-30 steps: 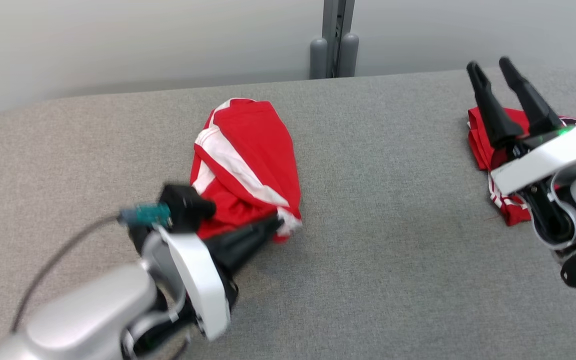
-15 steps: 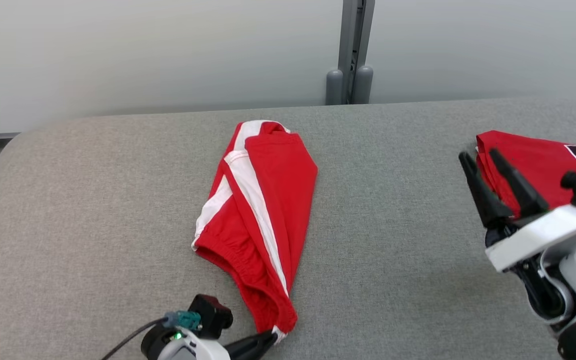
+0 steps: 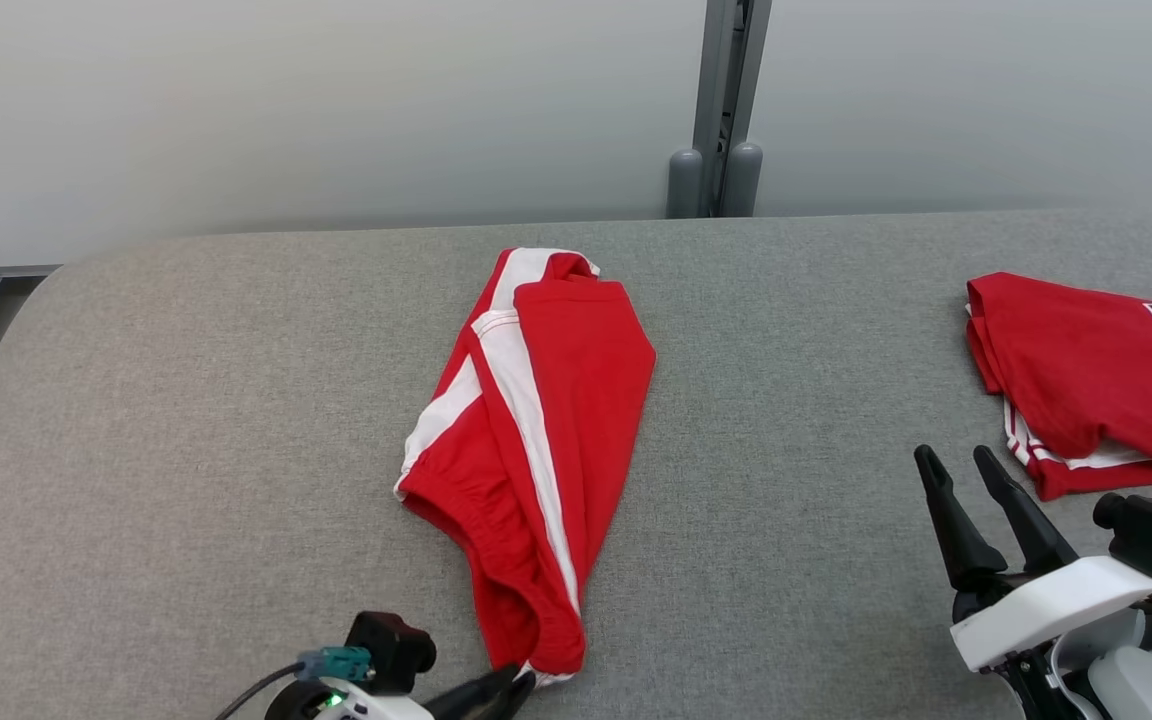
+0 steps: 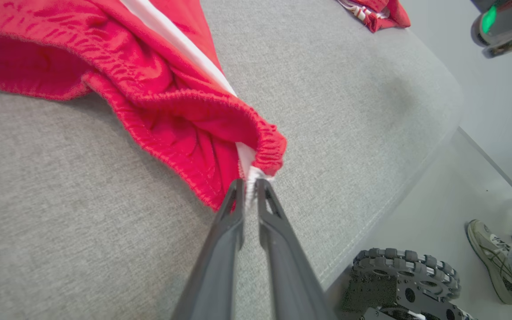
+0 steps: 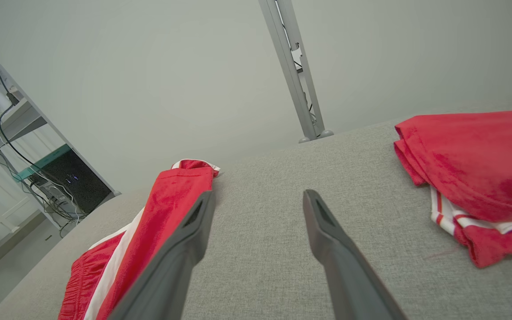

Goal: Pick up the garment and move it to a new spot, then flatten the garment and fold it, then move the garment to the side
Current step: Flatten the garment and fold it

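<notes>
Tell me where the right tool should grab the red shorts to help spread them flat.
Probably the far leg hem, coming in low from the right. The red shorts lie long and narrow, the left tool pinches the near waistband corner, and the open right tool has bare table on that side.

1. A plain pale grey wall (image 3: 336,100) runs behind the bench (image 3: 186,400).
2. A grey metal post (image 3: 726,90) stands upright against it, with two rounded stubs at its foot.
3. The bench top is grey woven fabric, corners rounded.
4. Beyond its left end, a shelf unit (image 5: 20,120) carries loose cables beside a dark computer case (image 5: 71,180).
5. The floor (image 4: 438,209) is pale and smooth.
</notes>
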Controlling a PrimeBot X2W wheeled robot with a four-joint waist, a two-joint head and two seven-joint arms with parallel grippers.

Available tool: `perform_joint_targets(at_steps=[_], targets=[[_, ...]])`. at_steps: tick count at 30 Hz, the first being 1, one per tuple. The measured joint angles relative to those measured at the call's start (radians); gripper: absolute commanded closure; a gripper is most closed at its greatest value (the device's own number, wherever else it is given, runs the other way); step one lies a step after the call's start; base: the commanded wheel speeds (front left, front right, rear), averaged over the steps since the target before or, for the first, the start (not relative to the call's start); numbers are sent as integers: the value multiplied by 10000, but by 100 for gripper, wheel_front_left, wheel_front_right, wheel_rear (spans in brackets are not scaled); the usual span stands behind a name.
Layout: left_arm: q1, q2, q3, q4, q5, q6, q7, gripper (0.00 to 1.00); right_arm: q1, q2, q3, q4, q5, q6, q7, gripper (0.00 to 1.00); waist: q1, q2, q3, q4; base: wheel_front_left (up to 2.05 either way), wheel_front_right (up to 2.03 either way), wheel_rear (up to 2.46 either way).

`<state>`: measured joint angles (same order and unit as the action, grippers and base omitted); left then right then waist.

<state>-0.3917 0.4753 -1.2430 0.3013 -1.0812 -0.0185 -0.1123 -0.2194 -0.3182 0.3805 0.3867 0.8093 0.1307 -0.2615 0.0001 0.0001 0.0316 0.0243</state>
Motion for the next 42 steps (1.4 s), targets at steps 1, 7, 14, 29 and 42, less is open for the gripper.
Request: perform_joint_targets(at_steps=[1,7,14,29,42], targets=[[0,25,81,-77,-69,19,-50,0,21,31,-33,-33,-75,0,-2,0,-1,0,7,-9,0,0,0],[-31,514,767,-888,-96,587,-731,0,-5,94,-213,-171,-433,0,-2,0,0,0,-42,50,0,0,0],[318,725,2192,-1682,142,1802,-1448,0,27,115,-318,-194,-711,0,0,0,0,0,-134,352,0,0,0],[1885,-800,5762,-2006,2892,2234,-1496,0,-2030,270,650,1200,-1154,-2,905,0,-1,0,100,1492,0,0,0],[2127,-2360,6587,-1308,4052,1041,-1496,0,-5429,633,1797,4525,-1049,0,2832,0,0,0,804,3494,0,0,0]])
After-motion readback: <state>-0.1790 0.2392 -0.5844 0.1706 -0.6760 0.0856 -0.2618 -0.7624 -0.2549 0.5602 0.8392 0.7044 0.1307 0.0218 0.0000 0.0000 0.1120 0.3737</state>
